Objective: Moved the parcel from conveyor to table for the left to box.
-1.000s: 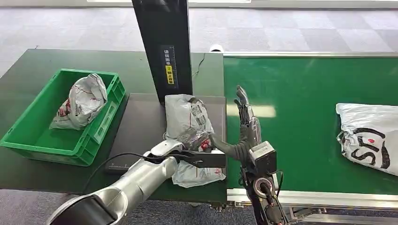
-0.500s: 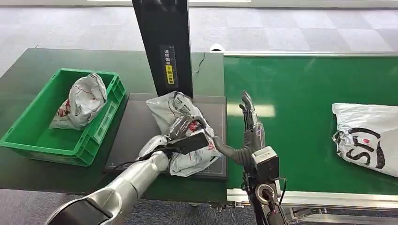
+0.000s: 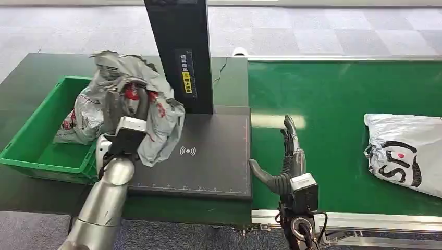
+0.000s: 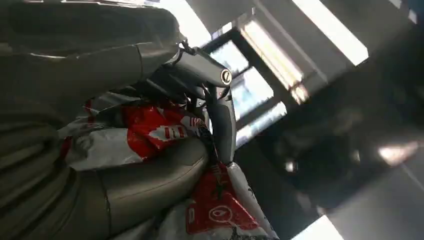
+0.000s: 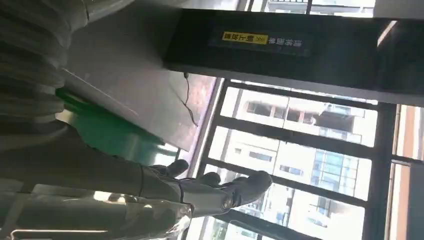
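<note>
Three parcels: one held aloft (image 3: 140, 99), one in the crate (image 3: 78, 122), one on the conveyor (image 3: 404, 151). One green crate (image 3: 31, 156), one black scanning pad (image 3: 208, 166).

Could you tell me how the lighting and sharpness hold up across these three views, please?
Head view: even light, sharp, a pale glare strip on the conveyor belt. Left wrist view: the parcel in the left hand is close and soft, bright ceiling lights blown out. Right wrist view: the right hand is dark against bright windows.
</note>
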Robot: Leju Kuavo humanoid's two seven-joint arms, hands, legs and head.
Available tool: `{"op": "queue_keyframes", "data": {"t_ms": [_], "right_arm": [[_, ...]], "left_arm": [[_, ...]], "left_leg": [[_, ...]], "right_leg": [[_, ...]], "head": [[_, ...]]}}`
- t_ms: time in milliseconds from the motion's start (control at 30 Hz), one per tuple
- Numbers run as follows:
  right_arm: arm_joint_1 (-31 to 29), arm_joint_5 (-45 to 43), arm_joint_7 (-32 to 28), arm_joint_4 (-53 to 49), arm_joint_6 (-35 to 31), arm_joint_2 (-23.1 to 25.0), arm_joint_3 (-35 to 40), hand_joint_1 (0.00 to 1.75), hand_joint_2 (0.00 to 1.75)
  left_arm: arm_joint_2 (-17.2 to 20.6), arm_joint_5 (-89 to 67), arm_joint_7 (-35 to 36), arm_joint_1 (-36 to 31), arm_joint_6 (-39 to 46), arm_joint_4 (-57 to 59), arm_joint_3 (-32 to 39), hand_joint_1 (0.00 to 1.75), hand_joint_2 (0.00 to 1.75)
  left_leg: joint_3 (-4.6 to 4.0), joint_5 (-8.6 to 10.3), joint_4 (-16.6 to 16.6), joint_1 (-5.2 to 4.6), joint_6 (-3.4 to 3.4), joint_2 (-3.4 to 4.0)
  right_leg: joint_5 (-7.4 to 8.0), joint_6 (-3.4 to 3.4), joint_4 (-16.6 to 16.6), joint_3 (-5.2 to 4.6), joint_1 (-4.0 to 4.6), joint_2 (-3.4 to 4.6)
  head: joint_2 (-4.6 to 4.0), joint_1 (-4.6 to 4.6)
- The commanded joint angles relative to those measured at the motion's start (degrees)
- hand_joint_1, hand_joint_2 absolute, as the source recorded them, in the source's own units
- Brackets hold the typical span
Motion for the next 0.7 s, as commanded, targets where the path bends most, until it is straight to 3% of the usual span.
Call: {"op": "queue_keyframes", "data": {"t_ms": [33,333,400,567,700], "right_arm": [[1.62,-0.34,-0.19,-0.64,-0.19,-0.98,-0.94,0.0,1.75],[1.49,-0.36,-0.19,-0.65,-0.28,-0.98,-0.95,0.0,1.75],[1.75,-0.35,-0.17,-0.96,-0.32,-0.98,-0.88,0.0,1.75],[3.54,-0.46,0.09,-2.78,-0.05,-1.06,-1.32,0.0,1.75],[4.76,-0.31,0.3,-4.05,1.05,-0.73,-1.46,0.0,1.75]], "left_arm": [[8.04,-1.83,-0.05,-2.46,5.58,-2.79,15.55,1.75,1.75],[7.05,-2.33,-0.32,-1.89,5.98,-3.69,14.99,1.75,1.75],[8.49,-5.16,2.9,-3.24,9.25,-1.17,16.66,1.75,1.75],[16.83,-13.94,8.18,-13.57,10.64,22.04,23.61,1.75,1.75],[22.36,-26.75,16.81,-21.84,11.21,44.65,24.21,1.75,1.75]], "left_leg": [[0.01,0.02,0.0,0.04,-0.02,0.1],[0.06,0.07,0.02,0.01,-0.02,0.01],[0.05,0.1,0.0,-0.02,-0.02,-0.06],[0.08,0.12,-0.02,0.01,-0.1,0.02],[0.12,0.17,-0.04,0.02,-0.1,-0.12]], "right_leg": [[0.04,-0.02,0.0,-0.03,0.03,0.1],[0.03,0.02,-0.01,0.09,0.0,0.02],[0.04,0.01,-0.03,0.08,-0.02,-0.04],[0.06,-0.06,0.02,0.01,0.0,0.04],[0.03,-0.06,0.06,0.02,0.01,-0.09]], "head": [[0.0,0.02],[0.0,0.04],[0.0,0.02],[0.0,0.0],[0.0,0.02]]}}
